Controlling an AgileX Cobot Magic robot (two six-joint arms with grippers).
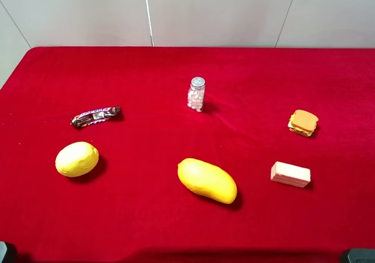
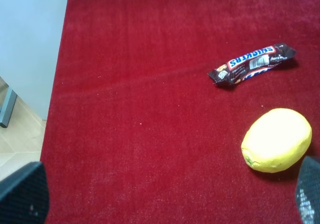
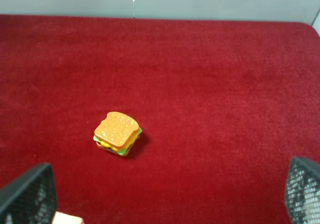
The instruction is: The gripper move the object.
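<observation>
The small clear bottle (image 1: 196,95) of white-pink pellets with a silver cap stands upright on the red cloth, a little behind the middle, in the exterior view only. Neither wrist view shows it. My left gripper (image 2: 165,199) is open and empty, well above the left part of the table near the round yellow fruit (image 2: 276,140). My right gripper (image 3: 165,194) is open and empty, with the toy sandwich (image 3: 117,133) ahead of it. Both grippers are far from the bottle, back at the table's front edge.
A dark candy-bar wrapper (image 1: 96,116) and a round yellow fruit (image 1: 77,159) lie at the left. A long yellow fruit (image 1: 207,180) lies front centre. A toy sandwich (image 1: 303,123) and a pink wafer block (image 1: 290,174) lie at the right. The red table (image 1: 146,228) ends at a grey wall behind.
</observation>
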